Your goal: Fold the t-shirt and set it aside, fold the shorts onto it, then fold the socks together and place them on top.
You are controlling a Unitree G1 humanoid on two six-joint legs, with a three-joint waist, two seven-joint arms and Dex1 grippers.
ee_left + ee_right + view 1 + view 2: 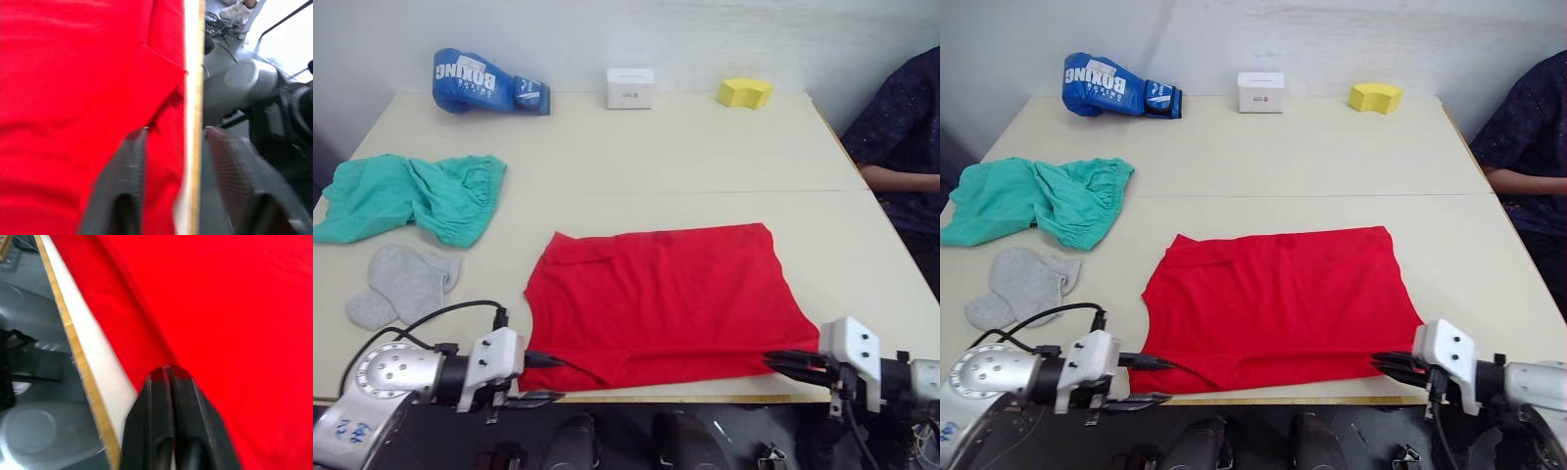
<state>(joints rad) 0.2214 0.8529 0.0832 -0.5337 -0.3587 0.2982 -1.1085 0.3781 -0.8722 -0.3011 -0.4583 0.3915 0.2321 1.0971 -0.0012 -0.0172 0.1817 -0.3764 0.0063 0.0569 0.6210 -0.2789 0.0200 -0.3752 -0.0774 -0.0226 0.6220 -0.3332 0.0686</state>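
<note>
The red t-shirt (661,304) lies flat on the table, its near hem along the front edge. My left gripper (558,380) is open at the shirt's near left corner. One of its fingers (122,176) rests over the red cloth and the other hangs beyond the table edge. My right gripper (771,360) is shut, with its tips touching the shirt's near right corner; I see no cloth between its fingers. The teal-green shorts (411,196) lie crumpled at the left of the table. The grey socks (401,284) lie just in front of them.
Along the back of the table sit a blue boxing glove (487,83), a white box (629,87) and a yellow sponge (745,92). A person in dark clothing (906,127) sits at the right side. The table's front edge (705,399) runs right under the shirt's hem.
</note>
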